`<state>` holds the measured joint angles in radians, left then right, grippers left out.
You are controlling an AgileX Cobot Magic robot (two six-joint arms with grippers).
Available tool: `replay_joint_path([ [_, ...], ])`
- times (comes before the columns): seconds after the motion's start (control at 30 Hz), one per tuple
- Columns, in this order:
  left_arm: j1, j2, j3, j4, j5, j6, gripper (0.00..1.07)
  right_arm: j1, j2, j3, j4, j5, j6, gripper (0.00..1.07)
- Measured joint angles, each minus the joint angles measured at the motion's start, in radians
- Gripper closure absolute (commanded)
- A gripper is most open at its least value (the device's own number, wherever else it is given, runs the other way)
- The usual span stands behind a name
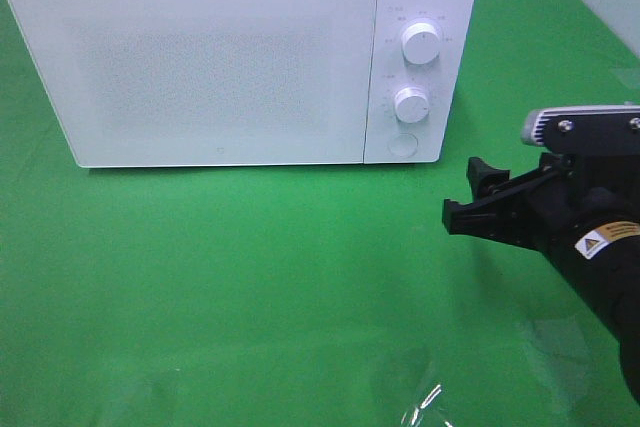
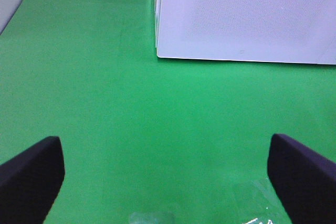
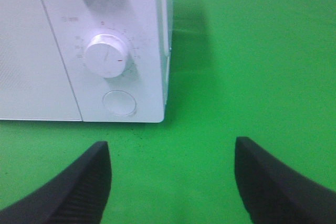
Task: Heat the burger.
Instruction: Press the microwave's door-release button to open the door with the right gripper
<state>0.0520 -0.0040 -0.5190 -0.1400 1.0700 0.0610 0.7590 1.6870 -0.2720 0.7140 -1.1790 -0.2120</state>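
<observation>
A white microwave (image 1: 200, 67), shut, sits on a green table (image 1: 250, 287). My right gripper (image 1: 468, 195) hovers part open and empty near its control panel (image 1: 392, 72), facing the round button (image 3: 119, 103) below the lower dial (image 3: 106, 55) of 2. My left gripper (image 2: 165, 139) hangs spread wide, holding nothing. The burger shows in no view; it may be behind the frosted door (image 2: 247, 14), I cannot tell. I judge the controls come next: a level, narrowed approach to button or dial.
</observation>
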Motion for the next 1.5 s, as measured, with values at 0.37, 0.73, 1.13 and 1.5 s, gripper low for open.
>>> replay_joint_path([
  [0.37, 0.000, 0.000, 0.000, 0.000, 0.000, 0.000, 0.10, 0.093, 0.087, -0.106, 0.018, -0.001, -0.024, 0.41],
  [0.73, 0.000, 0.000, 0.000, 0.000, 0.000, 0.000, 0.10, 0.095, 0.113, -0.138, 0.022, 0.010, 0.076, 0.53],
  [1.13, 0.000, 0.000, 0.000, 0.000, 0.000, 0.000, 0.10, 0.095, 0.113, -0.149, 0.023, 0.020, 0.751, 0.81],
  [1.5, 0.000, 0.000, 0.000, 0.000, 0.000, 0.000, 0.10, 0.095, 0.113, -0.149, 0.022, 0.048, 1.432, 1.02],
])
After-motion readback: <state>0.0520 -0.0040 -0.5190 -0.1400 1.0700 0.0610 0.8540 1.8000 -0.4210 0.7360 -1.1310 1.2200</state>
